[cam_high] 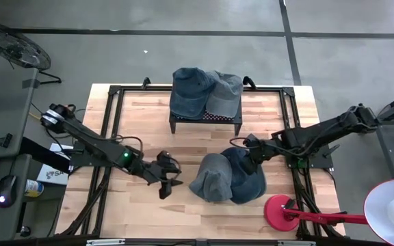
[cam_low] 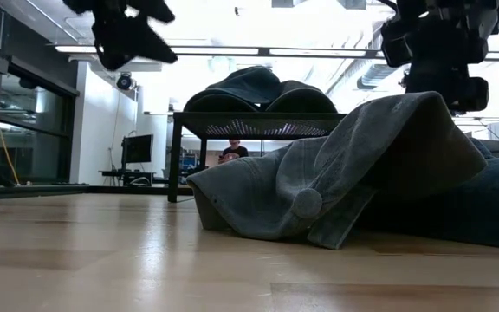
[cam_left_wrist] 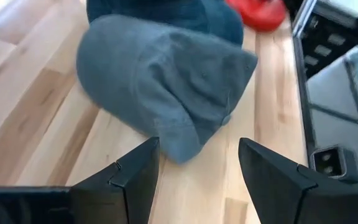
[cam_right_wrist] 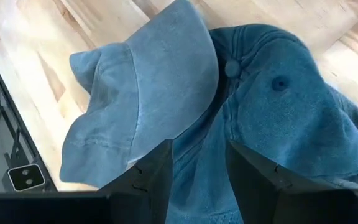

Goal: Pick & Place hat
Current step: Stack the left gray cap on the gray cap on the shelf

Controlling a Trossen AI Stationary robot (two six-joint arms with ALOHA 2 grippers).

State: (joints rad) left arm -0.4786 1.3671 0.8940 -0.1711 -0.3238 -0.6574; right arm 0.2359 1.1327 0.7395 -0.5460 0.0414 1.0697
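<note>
Two denim caps [cam_high: 205, 92] already rest on the black rack [cam_high: 204, 121] at the table's far side. Two more remain on the tabletop: a grey cap [cam_high: 212, 179] overlapping a blue cap [cam_high: 248, 179]. The left gripper [cam_high: 167, 176] moves beside them, fingers apart, empty. The right gripper [cam_high: 252, 156] hovers above them, fingers parted, holding nothing.

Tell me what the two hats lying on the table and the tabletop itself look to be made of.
Grey hat: soft washed cotton twill, probably; matte, faded, with stitched seams and a fabric button.
Blue hat: similar denim-like cloth, darker, matte, with a sewn eyelet.
Tabletop: pale wood planks, smooth with a slight sheen; grain and joints show.
</note>
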